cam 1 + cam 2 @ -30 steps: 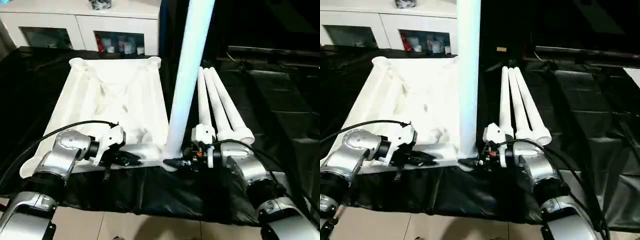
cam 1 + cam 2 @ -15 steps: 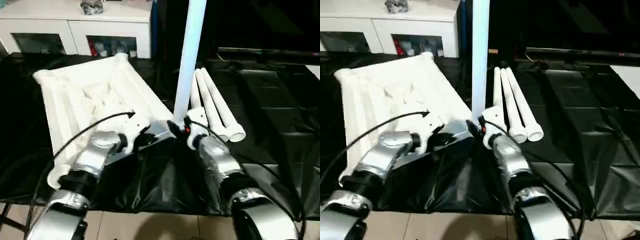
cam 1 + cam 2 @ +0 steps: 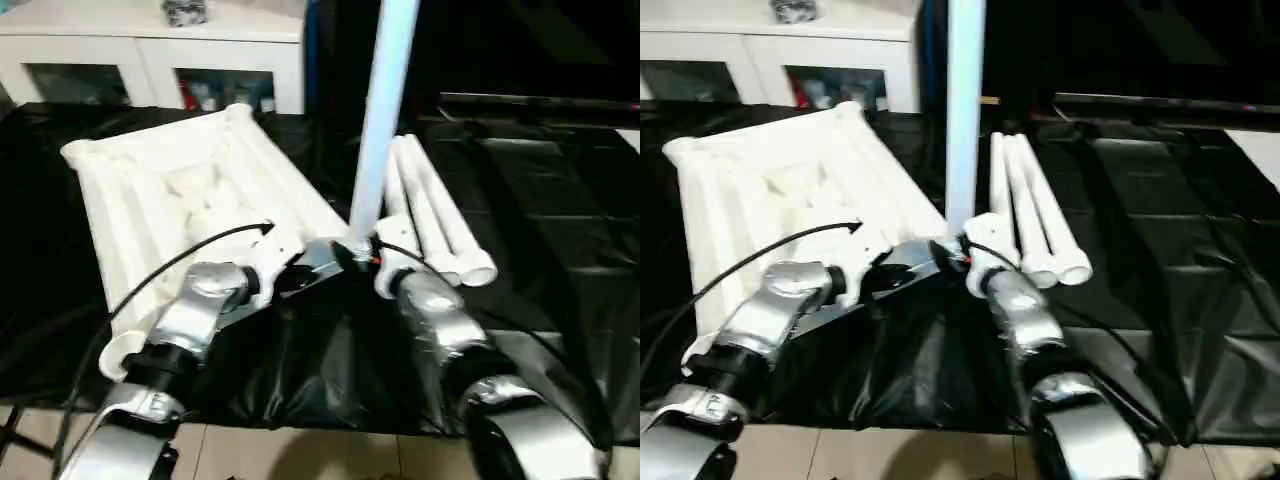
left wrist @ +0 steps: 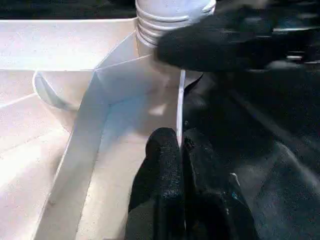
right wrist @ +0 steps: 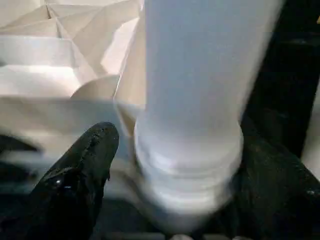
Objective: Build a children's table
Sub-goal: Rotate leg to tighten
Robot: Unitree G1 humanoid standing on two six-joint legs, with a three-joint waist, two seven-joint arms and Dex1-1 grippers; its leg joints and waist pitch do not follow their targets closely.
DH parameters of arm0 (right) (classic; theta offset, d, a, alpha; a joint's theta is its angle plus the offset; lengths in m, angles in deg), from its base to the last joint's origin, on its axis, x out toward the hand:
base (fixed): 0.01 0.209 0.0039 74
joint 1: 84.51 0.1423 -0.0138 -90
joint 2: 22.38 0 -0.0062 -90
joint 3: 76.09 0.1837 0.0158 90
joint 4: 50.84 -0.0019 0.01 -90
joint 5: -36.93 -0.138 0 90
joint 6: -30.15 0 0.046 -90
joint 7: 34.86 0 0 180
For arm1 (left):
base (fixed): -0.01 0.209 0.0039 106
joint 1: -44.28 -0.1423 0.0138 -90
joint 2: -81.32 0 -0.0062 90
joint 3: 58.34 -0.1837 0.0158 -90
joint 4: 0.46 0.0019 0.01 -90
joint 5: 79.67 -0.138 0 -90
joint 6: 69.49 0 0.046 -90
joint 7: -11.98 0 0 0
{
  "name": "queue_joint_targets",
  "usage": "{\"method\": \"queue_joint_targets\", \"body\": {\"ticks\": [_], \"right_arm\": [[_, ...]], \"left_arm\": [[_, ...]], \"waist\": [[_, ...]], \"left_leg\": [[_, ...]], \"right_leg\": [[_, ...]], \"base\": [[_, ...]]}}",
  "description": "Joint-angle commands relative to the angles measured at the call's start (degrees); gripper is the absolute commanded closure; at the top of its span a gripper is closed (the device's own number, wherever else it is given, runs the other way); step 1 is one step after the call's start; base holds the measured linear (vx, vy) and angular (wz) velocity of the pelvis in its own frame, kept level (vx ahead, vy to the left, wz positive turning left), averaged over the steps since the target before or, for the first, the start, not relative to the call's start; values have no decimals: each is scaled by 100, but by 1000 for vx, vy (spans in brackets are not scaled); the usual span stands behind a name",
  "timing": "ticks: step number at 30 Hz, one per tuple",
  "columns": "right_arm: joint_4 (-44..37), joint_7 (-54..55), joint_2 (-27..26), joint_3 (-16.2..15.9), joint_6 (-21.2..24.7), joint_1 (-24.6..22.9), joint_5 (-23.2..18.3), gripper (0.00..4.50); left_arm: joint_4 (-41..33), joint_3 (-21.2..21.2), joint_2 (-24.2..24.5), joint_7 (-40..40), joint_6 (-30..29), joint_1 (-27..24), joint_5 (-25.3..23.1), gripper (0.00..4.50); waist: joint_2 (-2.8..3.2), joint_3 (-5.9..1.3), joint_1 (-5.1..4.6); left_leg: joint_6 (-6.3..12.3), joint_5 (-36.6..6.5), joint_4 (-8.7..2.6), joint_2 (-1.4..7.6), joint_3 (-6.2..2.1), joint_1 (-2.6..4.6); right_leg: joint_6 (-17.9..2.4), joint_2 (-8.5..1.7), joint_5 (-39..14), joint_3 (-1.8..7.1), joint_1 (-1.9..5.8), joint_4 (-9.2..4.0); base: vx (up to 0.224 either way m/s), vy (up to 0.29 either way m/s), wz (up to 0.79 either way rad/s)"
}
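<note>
The upright leg runs off the top edge, its upper end unseen.

You will find no text, label, brand, number or sign to read here: the items behind the cabinet glass are too blurred to make out any print.

A black sheet carries the tabletop and three legs.

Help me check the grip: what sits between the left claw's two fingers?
The thin rim of the tabletop; the left wrist view shows the left claw pinching it.
</note>
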Motion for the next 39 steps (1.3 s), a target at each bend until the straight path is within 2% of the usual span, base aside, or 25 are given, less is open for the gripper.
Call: {"method": "queue_joint_targets", "body": {"ticks": [1,2,3,4,5,6,8,10,12,13,15,16,17,18,21,22,26,28,30,31,33,34,37,38,39], "right_arm": [[-372,-279,96,-96,137,-155,-42,60],[-514,-321,178,-60,172,-204,-61,60],[-622,-370,228,-41,191,-236,-88,60],[-765,-439,288,-22,223,-264,-120,60],[-864,-484,324,-22,241,-281,-131,60],[-1016,-592,355,-28,297,-307,-184,60],[-1179,-739,379,-39,377,-327,-254,60],[-1264,-847,394,-58,430,-323,-289,60],[-1304,-939,417,-111,551,-266,-284,57],[-1181,-920,429,-163,552,-185,-193,57],[-1178,-916,433,-187,579,-173,-158,57],[-1192,-821,426,-211,694,-144,-84,57],[-1192,-821,426,-211,694,-144,-84,57],[-1153,-700,402,-256,756,-76,17,57],[-1140,-596,367,-371,907,-3,143,57],[-1164,-601,348,-404,980,9,167,57],[-1246,-845,288,-519,1091,26,134,57],[-1320,-913,300,-594,1135,13,162,57],[-1404,-951,331,-674,1190,-2,209,57],[-1495,-1007,364,-741,1271,-17,251,57],[-1542,-1039,377,-768,1313,-24,265,74],[-1604,-1076,398,-822,1429,-24,303,84],[-1593,-1162,418,-1028,1673,27,462,104],[-1512,-1160,392,-1077,1698,60,499,104],[-1505,-1160,390,-1081,1700,63,502,128]], "left_arm": [[250,207,-29,570,-163,108,-40,450],[288,245,-45,659,-190,160,-34,450],[324,258,-55,708,-149,197,-36,450],[372,277,-86,756,-99,251,-22,450],[392,291,-109,796,-87,284,-15,450],[424,307,-140,841,41,325,-3,450],[464,385,-213,788,148,373,123,450],[474,419,-255,701,272,411,209,450],[461,354,-244,538,489,479,231,406],[402,387,-246,395,486,503,336,395],[368,406,-246,367,472,517,400,386],[300,393,-208,336,623,545,446,386],[300,393,-208,336,623,545,446,373],[222,508,-156,569,778,609,454,360],[177,796,41,949,800,768,437,360],[189,888,161,1083,806,823,384,360],[77,1095,976,1498,565,826,25,360],[-20,1182,1346,1624,361,739,-121,360],[-112,1231,1653,1716,229,628,-265,376],[-209,1271,1910,1723,98,501,-384,388],[-240,1285,2021,1718,48,445,-435,401],[-347,1269,2190,1606,-106,318,-519,407],[-472,1111,2532,1312,-433,20,-657,432],[-428,1030,2578,1230,-434,-32,-647,432],[-424,1023,2581,1223,-433,-36,-646,447]], "waist": [[22,-333,-21],[-1,-335,-34],[6,-354,-39],[9,-362,-54],[5,-370,-48],[25,-381,-51],[9,-400,-50],[14,-401,-48],[27,-407,-20],[-7,-407,-11],[40,-414,45],[-10,-407,44],[6,-409,52],[-61,-403,56],[-29,-388,65],[-46,-369,59],[-54,-364,27],[-24,-356,32],[-5,-350,43],[1,-346,46],[14,-347,48],[1,-344,83],[-20,-335,103],[3,-336,122],[-36,-327,125]], "left_leg": [[298,-1443,-351,110,-85,-59],[314,-1379,-344,105,-84,-82],[364,-1285,-313,94,-71,-63],[431,-1150,-299,84,-71,-90],[457,-1086,-288,88,-68,-85],[508,-948,-276,86,-72,-102],[605,-764,-258,87,-70,-119],[739,-684,-241,90,-58,-118],[779,-685,-236,99,-61,-113],[790,-662,-235,105,-59,-117],[763,-593,-228,122,-55,-85],[758,-563,-231,132,-57,-96],[756,-565,-227,130,-60,-94],[759,-569,-231,141,-59,-104],[665,-635,-236,141,-69,-87],[581,-725,-243,136,-69,-88],[466,-791,-244,122,-83,-107],[387,-802,-242,135,-74,-71],[333,-785,-254,151,-88,-76],[292,-789,-255,149,-80,-54],[253,-799,-255,143,-76,-53],[215,-852,-260,156,-75,-34],[174,-849,-269,150,-70,-42],[139,-860,-270,149,-77,-32],[130,-894,-280,148,-74,-38]], "right_leg": [[-1062,-315,-1427,244,286,-458],[-1034,-313,-1416,237,313,-469],[-1054,-314,-1301,241,297,-473],[-1114,-307,-1122,237,316,-457],[-1146,-310,-1048,235,314,-448],[-1221,-312,-879,231,326,-420],[-1293,-302,-553,228,341,-384],[-1428,-293,-288,224,325,-364],[-1479,-307,-292,223,322,-362],[-1484,-306,-283,223,321,-362],[-1566,-322,-165,234,296,-336],[-1634,-304,47,229,303,-301],[-1645,-311,66,230,309,-285],[-1625,-325,24,228,315,-287],[-1545,-337,-204,229,304,-284],[-1464,-341,-376,232,306,-302],[-1285,-337,-576,237,310,-294],[-1285,-322,-592,243,266,-281],[-1275,-329,-608,242,268,-265],[-1280,-316,-599,244,244,-266],[-1301,-309,-565,248,241,-257],[-1333,-321,-542,256,229,-248],[-1304,-324,-567,265,222,-251],[-1313,-327,-560,269,217,-245],[-1305,-327,-592,269,211,-260]], "base": [[0,0,0],[0,0,0],[0,0,0],[0,0,0],[0,0,0],[0,0,0],[0,0,0],[0,0,0],[0,0,0],[0,0,0],[0,0,0],[0,0,0],[0,0,0],[0,0,0],[0,0,0],[0,0,0],[0,0,0],[0,0,0],[0,0,0],[0,0,0],[0,0,0],[0,0,0],[0,0,0],[0,0,0],[0,0,0]]}}
